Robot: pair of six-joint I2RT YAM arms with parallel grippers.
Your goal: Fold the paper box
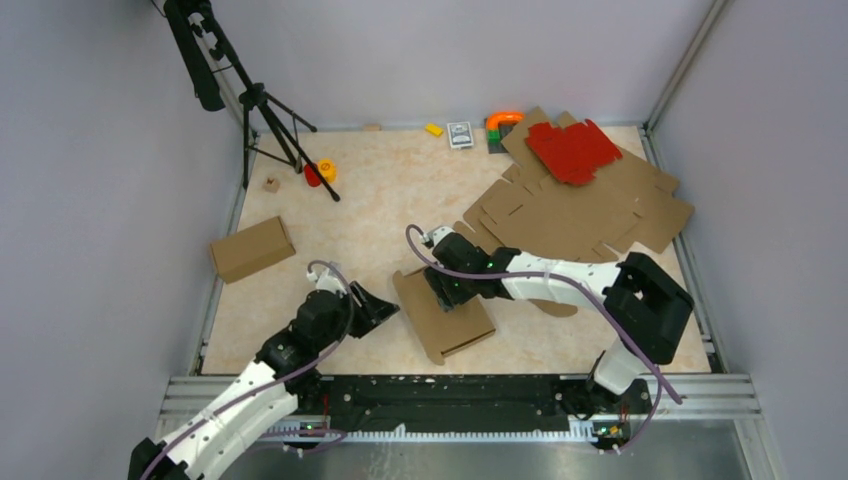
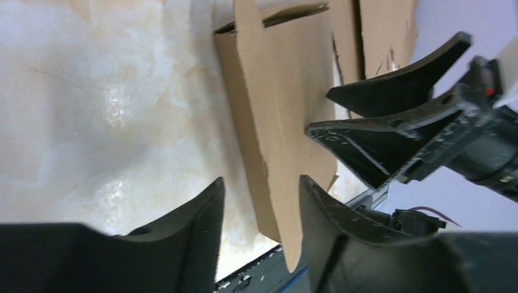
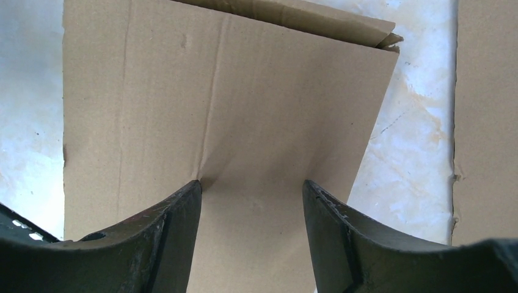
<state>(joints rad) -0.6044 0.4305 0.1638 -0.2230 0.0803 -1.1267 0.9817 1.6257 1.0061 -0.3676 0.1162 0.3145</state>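
- Nearest to the arm bases, the left claw (image 2: 261, 180) straddles a thin flap edge of the paper box (image 2: 287, 91) without pinching it. If it closes off-centre or tugs, we judge the edge could buckle or tear instead of turning on its crease.
- Just beyond, the right claw (image 3: 251, 183) appears to rest its tips on the box's top panel, where a small dent shows beside 1 fingertip. Too hard a push could crush the hollow sleeve or leave a stray crease.
- The box lies loose on the surface (image 1: 380, 190). A sideways shove from either arm could slide it toward the near edge, which is close by.
- Farther off, in the upper right of the top view, a stack of flat cardboard (image 1: 580, 215) carries a red sheet (image 1: 572, 150). The right forearm runs along its lower edge, so a wide swing might drag sheets.
- Left arm: it reaches up from the lower left of the top view, with the claw tilted toward the box's left side. Its 2 fingers are partly apart and grip nothing.
- Right arm: it bends in from the lower right, with the forearm stretched leftward and the claw pointing down onto the panel. Its fingers are spread, with nothing between them.
- The box sits in the lower centre of the top view, part-folded and flat, with the left claw at its left side and the right claw over it.
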